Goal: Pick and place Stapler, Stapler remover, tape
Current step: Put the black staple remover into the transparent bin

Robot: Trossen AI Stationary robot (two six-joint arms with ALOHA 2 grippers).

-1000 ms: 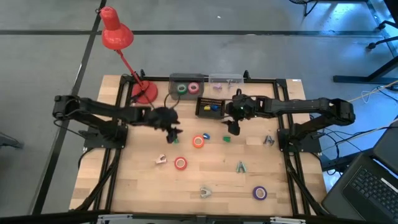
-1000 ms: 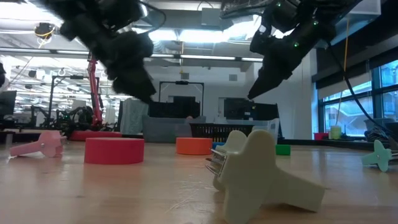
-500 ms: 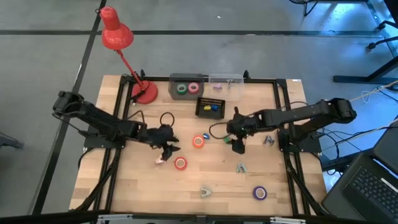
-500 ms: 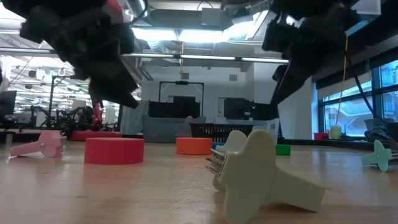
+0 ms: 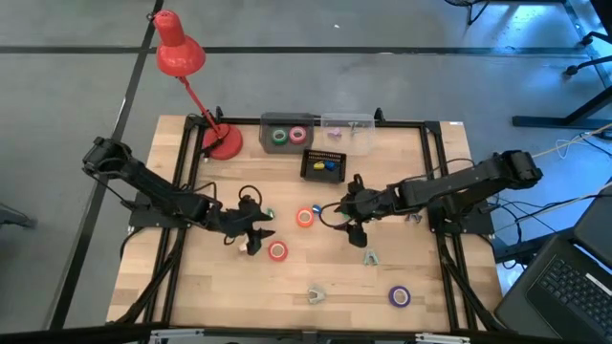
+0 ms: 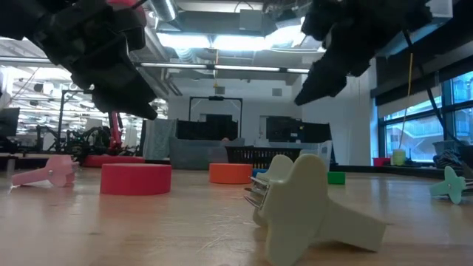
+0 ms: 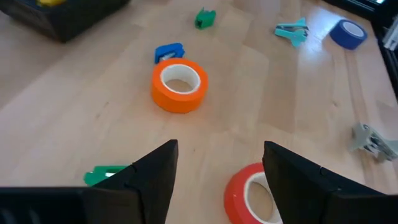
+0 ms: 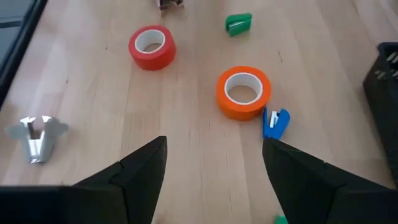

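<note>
My left gripper (image 5: 251, 239) (image 7: 217, 155) is open and hangs over the wood just left of the red tape roll (image 5: 277, 250) (image 7: 254, 196). The orange tape roll (image 5: 305, 217) (image 7: 179, 84) (image 8: 244, 91) lies flat between the two grippers. My right gripper (image 5: 356, 229) (image 8: 214, 149) is open too, to the right of the orange roll. A small blue stapler (image 8: 275, 122) (image 7: 169, 51) lies beside that roll. A green stapler (image 8: 238, 23), a pink staple remover (image 6: 48, 170), a white one (image 5: 316, 294) (image 6: 310, 203) and a purple roll (image 5: 399, 296) lie loose on the table.
A grey bin (image 5: 287, 125) at the far edge holds a green and a red-pink roll, next to a clear box (image 5: 346, 124) and a black basket (image 5: 323, 164). A red lamp (image 5: 222, 141) stands at the far left. A teal remover (image 5: 370, 256) lies near my right gripper.
Both grippers have moved toward the table's near edge. The left one went from beside the lamp's base to beside the red roll. The right one went from the black basket to beside the orange roll. No object has moved.
</note>
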